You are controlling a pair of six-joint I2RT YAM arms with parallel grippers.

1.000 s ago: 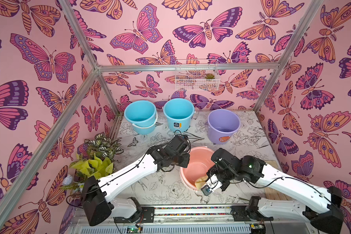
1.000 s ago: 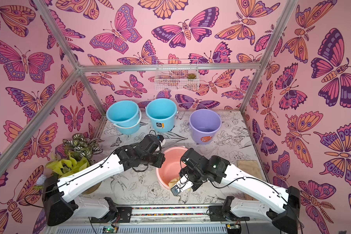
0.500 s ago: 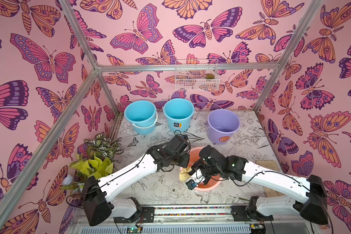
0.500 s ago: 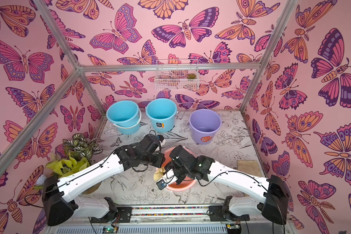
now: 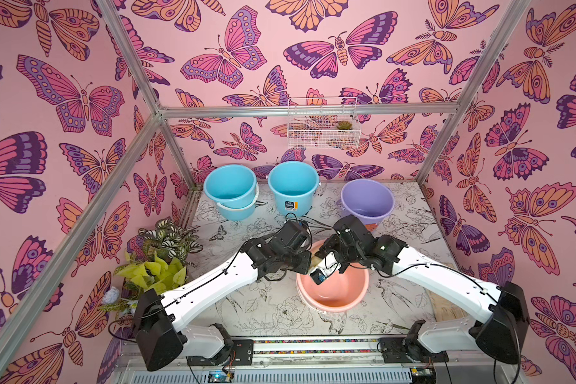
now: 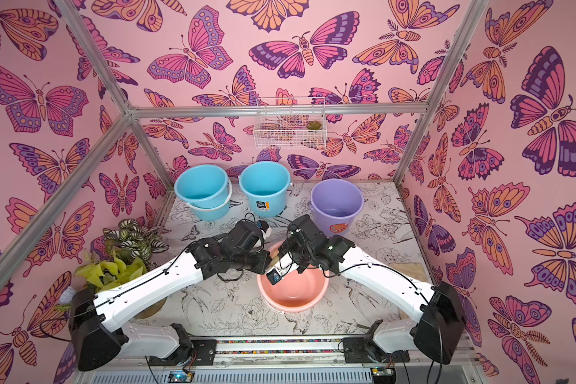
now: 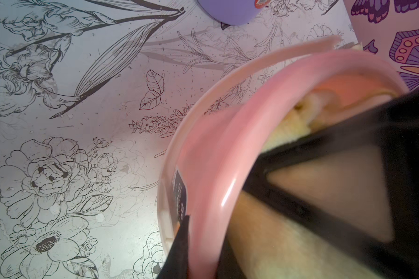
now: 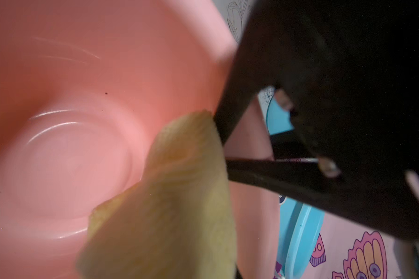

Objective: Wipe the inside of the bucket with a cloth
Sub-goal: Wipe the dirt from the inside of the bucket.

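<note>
**Top views**
- Four buckets on the floral table, all upright.
  - Two sky-blue buckets (image 5: 230, 189) (image 5: 293, 186) stand side by side at the back wall.
  - One lavender bucket (image 5: 368, 201) stands at the back right, apart from both arms, with an orange sticker on its side.
  - One pink bucket (image 5: 338, 294) stands near the front, between the two arms.
- Both arms meet at the far-left rim of the pink bucket.
- The left gripper (image 5: 308, 263) is at that rim. The right gripper (image 6: 276, 266) dips just inside it.
- One pale-yellow cloth (image 5: 315, 260). Only a scrap of it shows between the two wrists.
- One white wire basket (image 5: 323, 124) hangs on the back wall.
- Two leafy plants (image 5: 157, 256) sit at the left.
- One tan mat (image 5: 446, 306) lies at the right edge.

**Left wrist**
- The left gripper (image 7: 215, 195) is pinched on the pink bucket's rim (image 7: 215, 145), one finger outside the wall and one inside.
- The cloth (image 7: 288, 125) is bunched inside against the wall.
- The base of the lavender bucket (image 7: 228, 12) is at the frame edge.

**Right wrist**
- The right gripper (image 8: 224, 145) is pressed together on one corner of the cloth (image 8: 167, 205).
- The cloth hangs inside the pink bucket (image 8: 82, 96) and lies against its inner wall, above the bare bottom.
</note>
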